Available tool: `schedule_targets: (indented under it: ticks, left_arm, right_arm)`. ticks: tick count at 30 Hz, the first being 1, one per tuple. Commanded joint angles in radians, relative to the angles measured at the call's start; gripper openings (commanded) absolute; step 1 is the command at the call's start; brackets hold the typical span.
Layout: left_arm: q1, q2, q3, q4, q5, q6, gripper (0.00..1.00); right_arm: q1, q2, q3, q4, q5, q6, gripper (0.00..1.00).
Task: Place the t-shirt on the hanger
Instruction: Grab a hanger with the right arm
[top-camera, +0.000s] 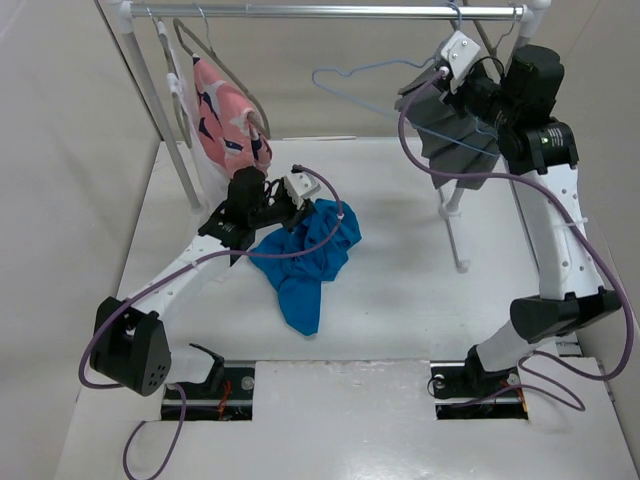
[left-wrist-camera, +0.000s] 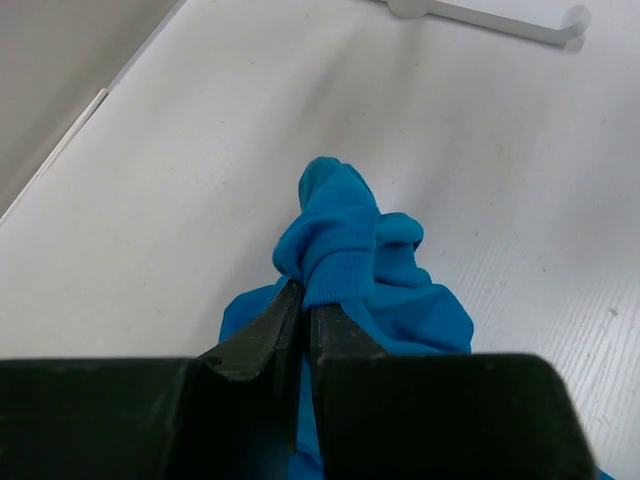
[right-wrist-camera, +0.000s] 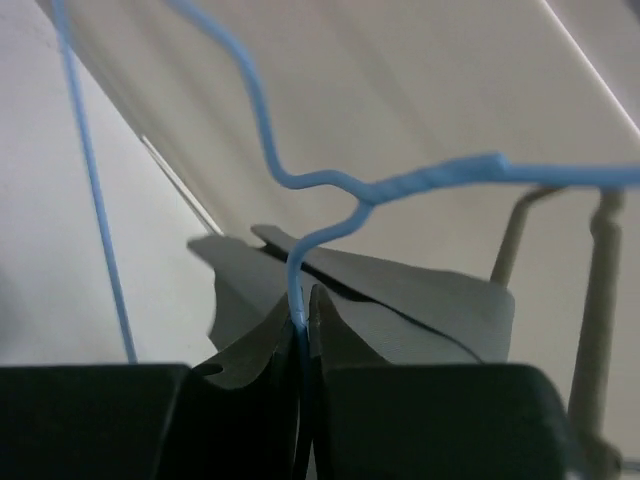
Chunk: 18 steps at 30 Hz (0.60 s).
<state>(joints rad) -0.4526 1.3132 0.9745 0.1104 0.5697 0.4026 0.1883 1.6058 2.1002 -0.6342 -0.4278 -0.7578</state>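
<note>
Left fingers (left-wrist-camera: 262, 338) pinch just a t-shirt (left-wrist-camera: 345, 245) fold, right fingers (right-wrist-camera: 345, 335) pinch thin hanger (right-wrist-camera: 440, 175) wire, so jerk and you'll lose either.

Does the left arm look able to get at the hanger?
Probably not: the left end effector is shut on the t-shirt near the table, and the right end effector holds the hanger high by the rail.
</note>
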Motion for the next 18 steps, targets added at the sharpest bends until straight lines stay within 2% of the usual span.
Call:
schedule_targets:
  ticks: [1,3,10,14,18]
  left_arm:
    - [-0.006,-0.040,-0.008,0.026,0.019,0.005,0.00]
    - [-0.006,-0.040,0.001,0.026,0.019,0.005,0.00]
    - [-0.006,-0.020,0.019,0.026,0.019,-0.004,0.00]
    - [-0.006,-0.011,0.029,0.026,0.010,-0.015,0.00]
    - [-0.006,-0.011,0.029,0.026,-0.013,-0.024,0.00]
  right_arm:
    - [-0.003,-0.095,-0.077,0.091,-0.112,0.044,0.06]
    - [-0.003,-0.106,-0.086,0.114,-0.123,0.060,0.00]
    - [0.028,-0.152,-0.088,0.189,-0.147,0.110,0.00]
    - [0.092,-0.161,-0.042,0.198,-0.097,0.110,0.00]
    - [0.117,-0.181,-0.068,0.208,-0.036,0.110,0.00]
